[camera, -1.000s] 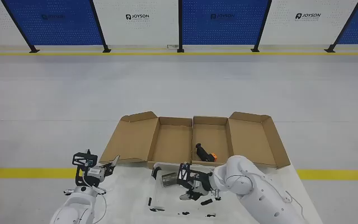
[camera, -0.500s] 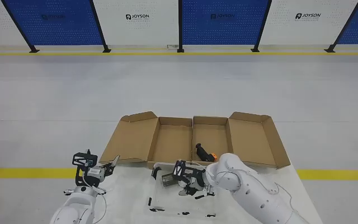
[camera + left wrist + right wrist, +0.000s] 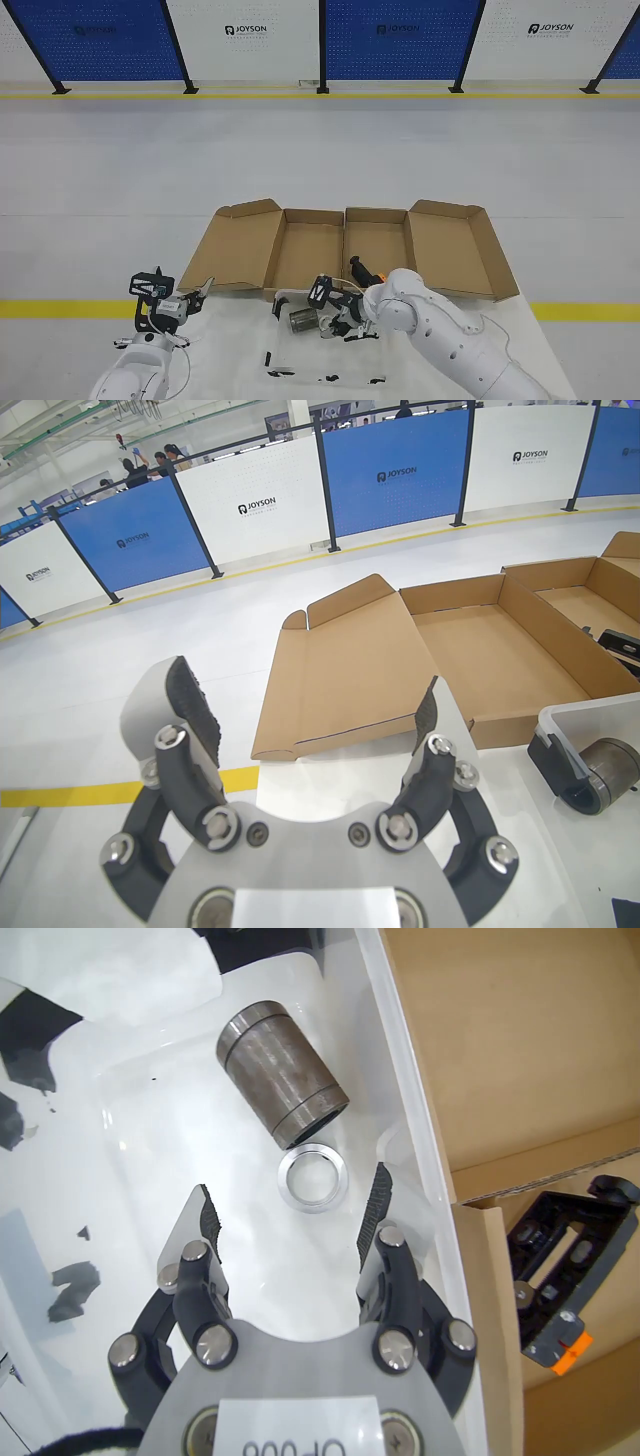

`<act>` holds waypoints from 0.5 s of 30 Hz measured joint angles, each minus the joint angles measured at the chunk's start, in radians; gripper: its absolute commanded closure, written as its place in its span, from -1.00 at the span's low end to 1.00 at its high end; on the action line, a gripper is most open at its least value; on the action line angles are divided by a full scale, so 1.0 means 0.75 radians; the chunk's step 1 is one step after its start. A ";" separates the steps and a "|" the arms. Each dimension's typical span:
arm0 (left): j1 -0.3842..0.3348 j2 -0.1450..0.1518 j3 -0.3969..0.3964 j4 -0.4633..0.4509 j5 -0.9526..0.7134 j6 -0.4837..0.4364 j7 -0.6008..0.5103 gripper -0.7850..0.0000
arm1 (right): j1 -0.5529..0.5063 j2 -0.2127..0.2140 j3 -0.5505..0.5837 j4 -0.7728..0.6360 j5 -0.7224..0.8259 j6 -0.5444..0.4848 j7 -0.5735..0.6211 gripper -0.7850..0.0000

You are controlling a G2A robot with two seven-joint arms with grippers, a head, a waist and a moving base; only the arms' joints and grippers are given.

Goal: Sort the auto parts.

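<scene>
Over the clear tray (image 3: 407,1078), the right tool (image 3: 292,1190) hung with its jaws spread wide and empty, pads facing down into the tray. A dark metal cylinder (image 3: 281,1095) lay on its side on the tray floor. A small silver ring (image 3: 313,1177) lay flat just beside the cylinder's open end; I could not tell whether the two touched. The ring sat ahead of the tool, roughly in line with the gap between the jaws.

From the top view I logged the tray at the front of the white counter (image 3: 230,350), close against the near wall of the cardboard box (image 3: 308,255). The box had two bays and its flaps were folded out. A black bracket with an orange tab (image 3: 366,273) rested in the right-hand bay, just past the tray rim.

Left tool (image 3: 304,682): jaws also wide, empty, held above the counter's left edge, well apart from the tray. Small black bits (image 3: 281,373) lay scattered on the counter nearer the robot.
</scene>
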 measured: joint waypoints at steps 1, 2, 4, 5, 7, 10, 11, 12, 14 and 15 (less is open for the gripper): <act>0.000 0.000 0.000 0.000 0.000 0.000 0.000 -1.00 | 0.007 -0.007 -0.011 0.019 -0.009 0.007 -0.013 -0.72; 0.000 0.000 0.000 0.000 0.000 0.000 0.000 -1.00 | 0.013 -0.012 -0.017 0.033 -0.009 0.008 -0.020 -0.71; 0.000 0.000 0.000 0.000 0.000 0.000 0.000 -1.00 | 0.028 -0.024 -0.031 0.064 -0.004 0.007 -0.026 -0.70; 0.000 0.000 0.000 0.000 0.000 0.000 0.000 -1.00 | 0.034 -0.029 -0.036 0.076 -0.002 0.005 -0.028 -0.72; 0.000 0.000 0.000 0.000 0.000 0.000 0.000 -1.00 | 0.045 -0.039 -0.049 0.101 0.002 -0.001 -0.031 -0.69; 0.000 0.000 0.000 0.000 0.000 0.000 0.000 -1.00 | 0.058 -0.053 -0.067 0.130 0.009 -0.012 -0.032 -0.70; 0.000 0.000 0.000 0.000 0.000 0.000 0.000 -1.00 | 0.061 -0.057 -0.072 0.138 0.011 -0.016 -0.032 -0.70; 0.000 0.000 0.000 0.000 0.000 0.000 0.000 -1.00 | 0.064 -0.061 -0.078 0.146 0.012 -0.020 -0.031 -0.69; 0.000 0.000 0.000 0.000 0.000 0.000 0.000 -1.00 | 0.069 -0.071 -0.092 0.162 0.017 -0.027 -0.029 -0.69; 0.000 0.000 0.000 0.000 0.000 0.000 0.000 -1.00 | 0.071 -0.075 -0.097 0.170 0.020 -0.031 -0.028 -0.68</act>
